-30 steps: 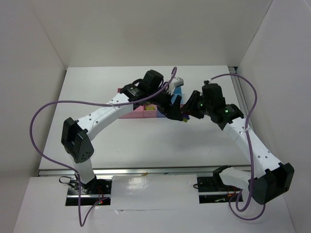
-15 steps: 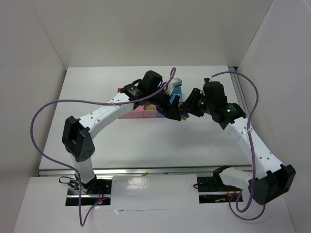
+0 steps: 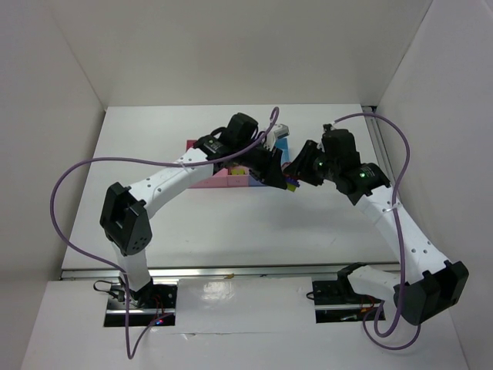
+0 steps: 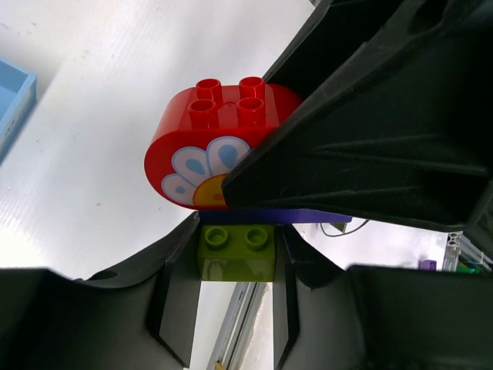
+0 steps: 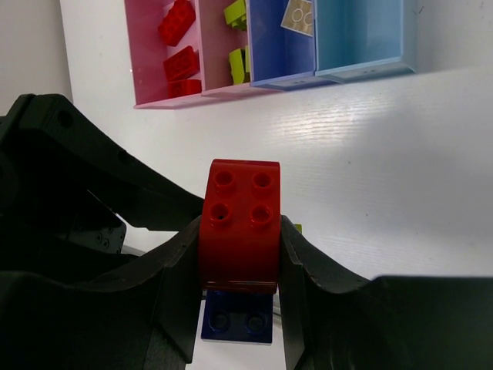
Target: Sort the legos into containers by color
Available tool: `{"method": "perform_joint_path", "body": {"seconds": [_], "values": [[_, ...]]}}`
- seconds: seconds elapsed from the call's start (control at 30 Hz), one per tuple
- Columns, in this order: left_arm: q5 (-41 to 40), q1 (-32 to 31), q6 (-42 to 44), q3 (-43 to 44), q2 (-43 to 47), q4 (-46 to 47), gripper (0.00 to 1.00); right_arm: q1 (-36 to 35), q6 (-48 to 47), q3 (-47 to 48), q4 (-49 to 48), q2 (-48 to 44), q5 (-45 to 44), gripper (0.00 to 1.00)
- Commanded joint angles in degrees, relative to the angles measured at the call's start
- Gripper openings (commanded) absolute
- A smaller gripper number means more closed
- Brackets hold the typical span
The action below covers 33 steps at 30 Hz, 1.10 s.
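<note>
Left tool (image 4: 235, 271) sank slightly; clamps green brick (image 4: 235, 250), right tool (image 5: 239, 262) clamps red brick (image 5: 239, 216); opposed grips to split them.

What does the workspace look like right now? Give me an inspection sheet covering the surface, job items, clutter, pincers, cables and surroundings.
Surface: white table, with both arms meeting over its middle.
Job's things: the row of joined plastic bins holds binned red bricks in one pink bin, binned lime green bricks in the next pink bin, and a tan piece in the periwinkle bin. A joined clump sits between the pincers: red rounded studded brick, blue plate, small lime green studded brick.
Clutter: nothing seen.
Pincers: left pincer shut on the small lime green studded brick; right pincer shut on the red rounded studded brick.
Cables: purple cables loop beside each arm.
Surroundings: white walls.
</note>
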<state>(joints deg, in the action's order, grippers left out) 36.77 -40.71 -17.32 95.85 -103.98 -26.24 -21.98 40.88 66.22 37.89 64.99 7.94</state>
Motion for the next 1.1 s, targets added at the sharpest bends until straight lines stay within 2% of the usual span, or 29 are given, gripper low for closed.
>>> {"method": "perform_joint_path", "body": {"seconds": [0.0,0.03,0.07,0.4,0.53,0.6,0.77,0.8,0.9,1.07], "values": [[1.6,1.2,-0.2,-1.6,0.4,1.9,0.14,-0.1,-0.1,3.2,0.2,-1.1,-1.7,0.25],[1.6,1.2,-0.2,-2.6,1.1,1.9,0.04,-0.1,-0.1,3.7,0.2,-1.1,-3.4,0.25],[2.2,2.0,0.5,-3.2,1.1,1.9,0.00,0.4,0.4,3.7,0.2,-1.8,-4.5,0.25],[1.7,6.8,2.4,-10.1,4.0,-0.1,0.00,0.4,2.9,5.5,0.2,-3.4,-14.5,0.25],[-7.4,10.6,-2.1,-10.1,4.7,-0.7,0.00,0.4,2.9,6.1,0.2,-2.2,-14.5,0.25],[-15.5,11.5,-4.6,-6.9,4.1,-2.4,0.00,0.4,2.3,6.1,0.2,-2.1,-14.5,0.25],[-26.0,13.1,-9.7,-1.1,-0.2,-5.0,0.00,0.4,0.5,7.5,-0.4,0.2,-14.5,0.25],[-30.8,13.1,-11.7,0.7,-1.3,-5.7,0.00,0.4,0.5,7.5,-0.4,0.2,-14.5,0.25],[-36.6,13.6,-13.1,4.1,-4.4,-6.3,0.00,0.4,0.5,7.5,-0.4,0.2,-15.1,0.25],[-39.2,13.6,-13.1,8.9,-10.4,-6.8,0.00,0.4,0.5,7.5,0.2,1.4,-15.1,0.25]]}}
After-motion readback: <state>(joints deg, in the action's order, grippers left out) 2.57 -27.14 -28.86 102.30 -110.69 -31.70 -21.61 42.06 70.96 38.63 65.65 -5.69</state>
